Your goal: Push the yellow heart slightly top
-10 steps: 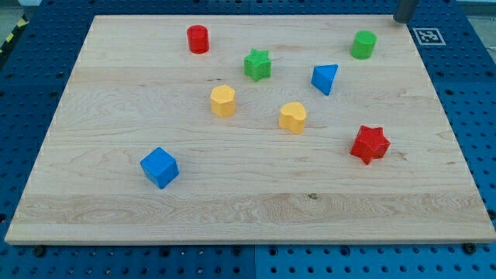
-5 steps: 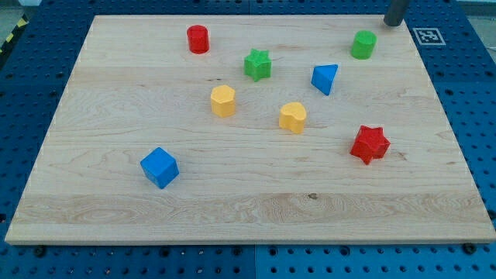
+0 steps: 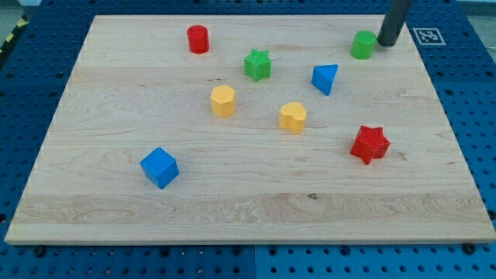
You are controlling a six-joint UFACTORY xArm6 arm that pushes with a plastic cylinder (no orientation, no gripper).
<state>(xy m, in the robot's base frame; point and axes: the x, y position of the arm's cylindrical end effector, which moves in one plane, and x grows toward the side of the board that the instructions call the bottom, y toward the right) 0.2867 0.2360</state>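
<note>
The yellow heart (image 3: 293, 117) lies near the middle of the wooden board (image 3: 116, 85). My tip (image 3: 385, 43) is at the view's top right, just right of the green cylinder (image 3: 362, 44), far above and to the right of the heart. A yellow hexagonal block (image 3: 222, 101) sits left of the heart. A blue triangular block (image 3: 325, 78) sits above and right of the heart.
A green star (image 3: 258, 64) and a red cylinder (image 3: 198, 39) lie toward the view's top. A red star (image 3: 369, 144) lies at the right. A blue cube (image 3: 160, 167) lies at the lower left. A marker tag (image 3: 425, 35) sits off the board's top right corner.
My tip has moved down and to the left from the top right corner onto the board, ending beside the green cylinder. No block has moved.
</note>
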